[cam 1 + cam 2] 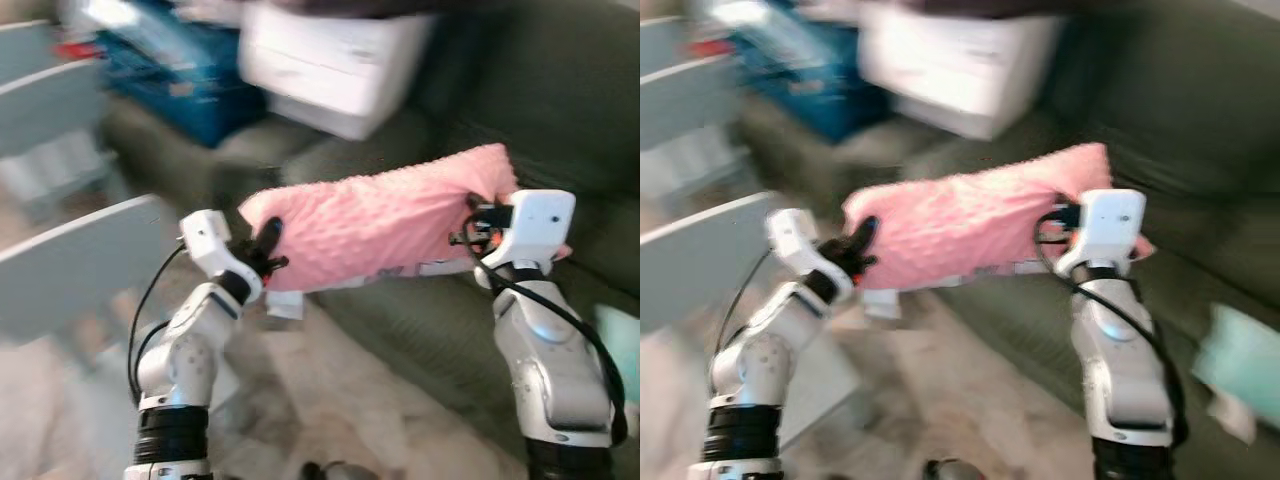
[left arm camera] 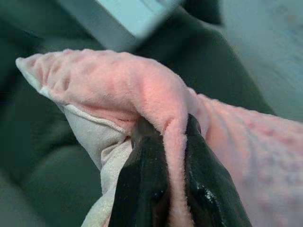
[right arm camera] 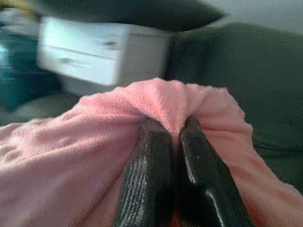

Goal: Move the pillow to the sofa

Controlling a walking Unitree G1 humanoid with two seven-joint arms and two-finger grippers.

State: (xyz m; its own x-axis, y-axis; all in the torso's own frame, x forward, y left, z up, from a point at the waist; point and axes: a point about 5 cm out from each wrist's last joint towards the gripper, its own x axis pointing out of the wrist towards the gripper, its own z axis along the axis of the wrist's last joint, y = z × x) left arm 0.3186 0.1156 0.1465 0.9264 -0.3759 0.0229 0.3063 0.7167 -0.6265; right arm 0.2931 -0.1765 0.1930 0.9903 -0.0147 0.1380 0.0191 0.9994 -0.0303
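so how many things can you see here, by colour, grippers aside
pink: 1, the pillow, held up between the left gripper and the right gripper
dark green: 1, the sofa
white: 1, the drawer unit
blue: 1, the blurred crate
pale teal: 1, the cushion on the sofa
total: more than 5, counting the pale grey chairs at the left

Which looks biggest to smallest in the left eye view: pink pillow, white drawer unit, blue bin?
1. pink pillow, held up between the left gripper and right gripper; being nearest the camera inflates it.
2. white drawer unit, partly cut off by the frame edge.
3. blue bin, blurred; close to the drawer unit, so the last two are unsure.
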